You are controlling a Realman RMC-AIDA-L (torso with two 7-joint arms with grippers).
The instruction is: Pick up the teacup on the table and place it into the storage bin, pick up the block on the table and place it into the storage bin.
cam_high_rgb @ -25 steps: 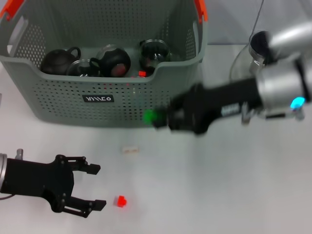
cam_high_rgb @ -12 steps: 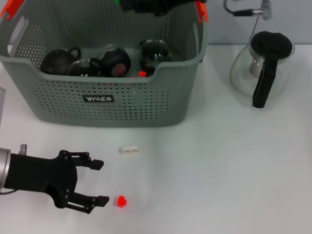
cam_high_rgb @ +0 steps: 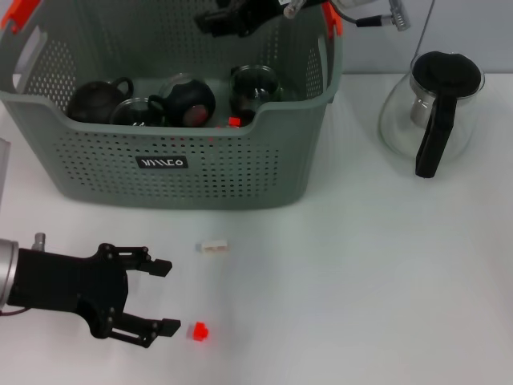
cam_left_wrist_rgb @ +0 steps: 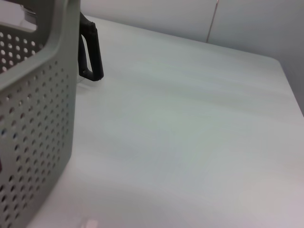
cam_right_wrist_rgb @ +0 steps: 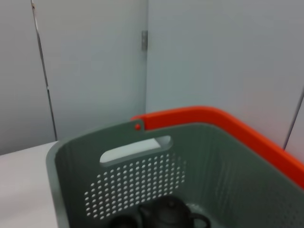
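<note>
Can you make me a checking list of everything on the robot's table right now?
Surface: white table, no spills seen.
Job's things: storage bin stands at the back left, with dark teapots and glass cups inside; a red block lies on the table in front of it.
Clutter: a small cream piece lies between the bin and the red block; a glass carafe stands to the right of the bin.
Pincers: left pincer is open, low beside the red block, not touching it; right pincer is above the bin's back.
Cables: one hangs by the right arm at the top.
Surroundings: plain pale wall panels.
</note>
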